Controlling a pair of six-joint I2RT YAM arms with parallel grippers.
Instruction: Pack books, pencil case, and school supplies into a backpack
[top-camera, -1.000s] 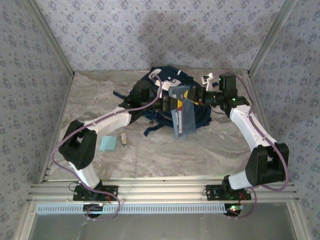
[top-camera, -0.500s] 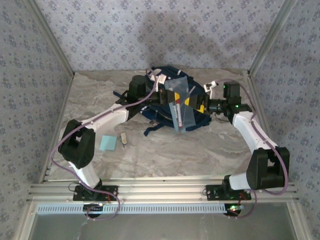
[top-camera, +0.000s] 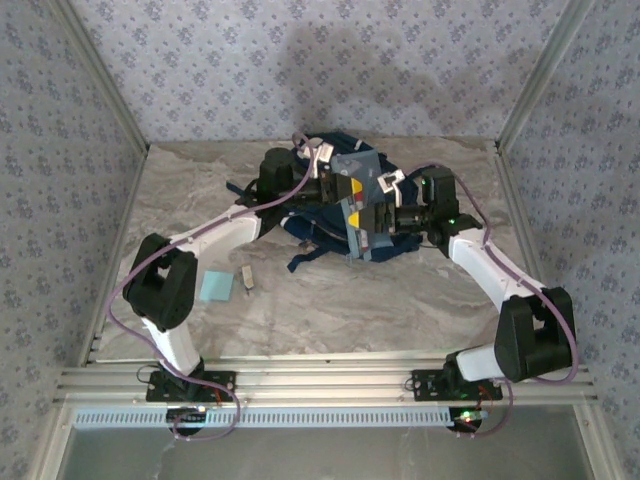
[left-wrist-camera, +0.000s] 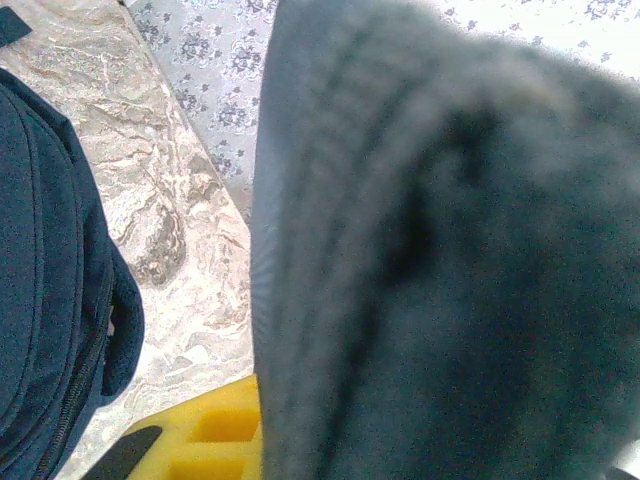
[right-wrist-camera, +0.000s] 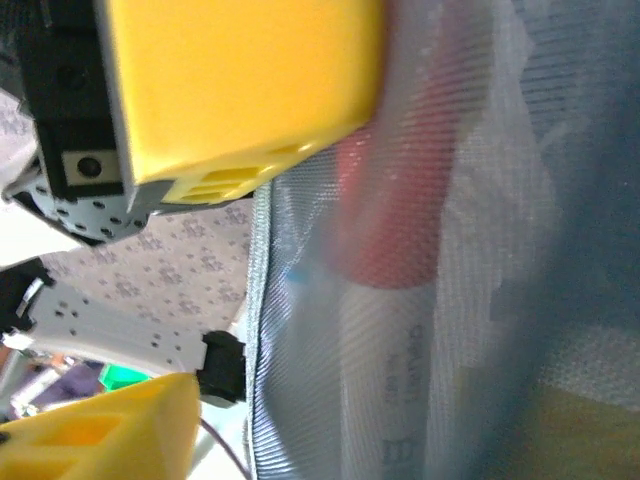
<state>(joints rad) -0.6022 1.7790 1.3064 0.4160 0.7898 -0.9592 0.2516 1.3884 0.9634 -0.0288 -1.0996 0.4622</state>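
Over the backpack (top-camera: 303, 224), the left gripper (top-camera: 340, 190) pinches the pencil case (top-camera: 362, 232) upright, the right gripper's (top-camera: 385, 213) hold is unclear, and it probably needs lowering inside next.

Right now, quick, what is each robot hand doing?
The left gripper is closed, holding the pencil case.
The right gripper is open, fingertips by the pencil case.

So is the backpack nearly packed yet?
Not yet. I cannot tell what is inside the backpack. In hand: the left gripper holds the pencil case up over the backpack, with the right gripper open beside it. Left to do: the pencil case must go in, and the light-blue pad and small beige block lie out on the table.
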